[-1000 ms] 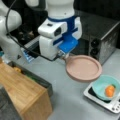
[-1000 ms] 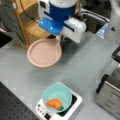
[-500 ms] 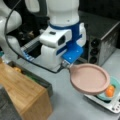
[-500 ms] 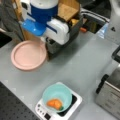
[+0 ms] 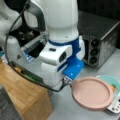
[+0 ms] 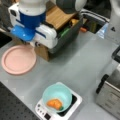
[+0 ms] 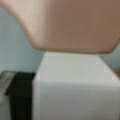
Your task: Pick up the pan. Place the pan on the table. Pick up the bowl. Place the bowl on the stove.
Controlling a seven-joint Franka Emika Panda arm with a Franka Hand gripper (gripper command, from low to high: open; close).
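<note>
Across the last second the arm carries the pan (image 6: 18, 59) away from the stove (image 6: 75, 101) and bowl (image 6: 57, 97), toward a front view's left. The pan now hangs high over the desk (image 6: 82, 62). In a front view the pan (image 5: 91, 93) now overlaps the bowl (image 5: 110, 81). The claw (image 5: 67, 81) is at the pan's handle.

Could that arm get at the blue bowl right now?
Probably not at once: the gripper is shut on the pan by its handle. Otherwise the bowl sits uncovered on the stove, open from above.
</note>
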